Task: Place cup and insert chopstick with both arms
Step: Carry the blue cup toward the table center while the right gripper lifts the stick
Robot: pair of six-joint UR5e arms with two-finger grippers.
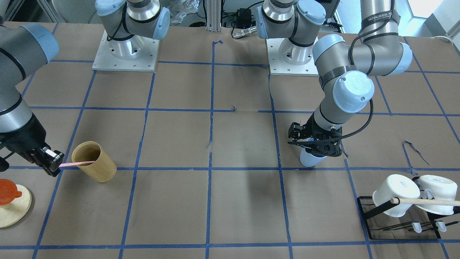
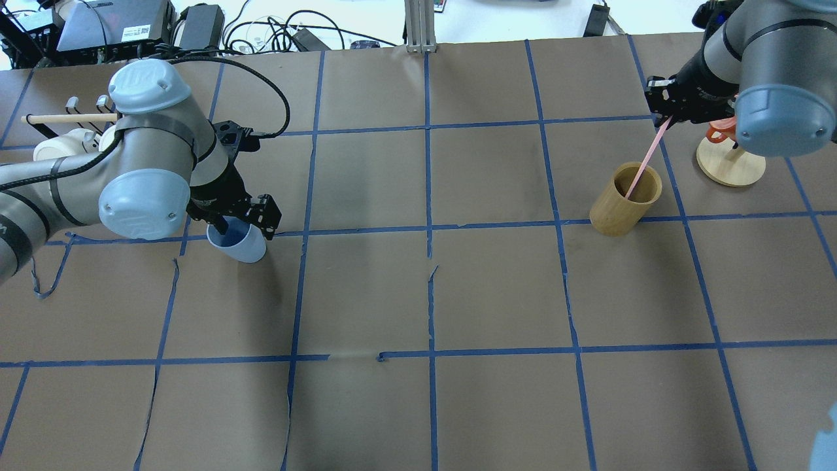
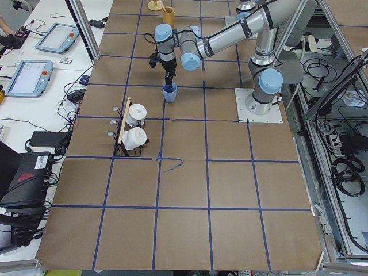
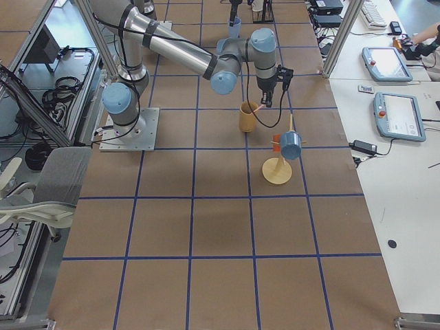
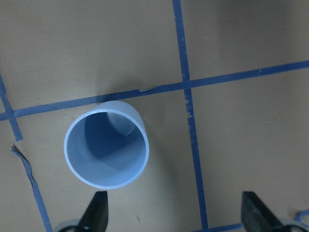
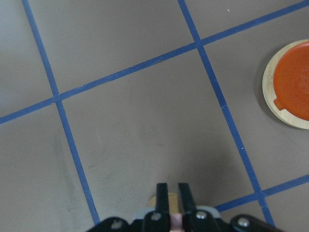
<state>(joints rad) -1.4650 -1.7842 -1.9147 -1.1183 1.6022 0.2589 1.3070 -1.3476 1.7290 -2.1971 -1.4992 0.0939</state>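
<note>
While my left end effector [image 5: 174, 205] gapes above the cup [image 5: 106, 143], not yet placed | right end effector [image 6: 173, 191] pinches chopstick [image 2: 644, 160] in wooden cup [image 2: 618, 209] | insertion undone.

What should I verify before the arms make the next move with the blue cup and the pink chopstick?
1. The cup stands upright, mouth up: ok.
2. The cup is empty inside: ok.
3. The left gripper is open: ok.
4. The cup sits centred between its fingers: not ok; in the left wrist view it lies ahead of them, toward one side.
5. The right gripper is shut on the chopstick: ok.
6. The chopstick is clear of the wooden cup: not ok; its lower end is inside.
</note>
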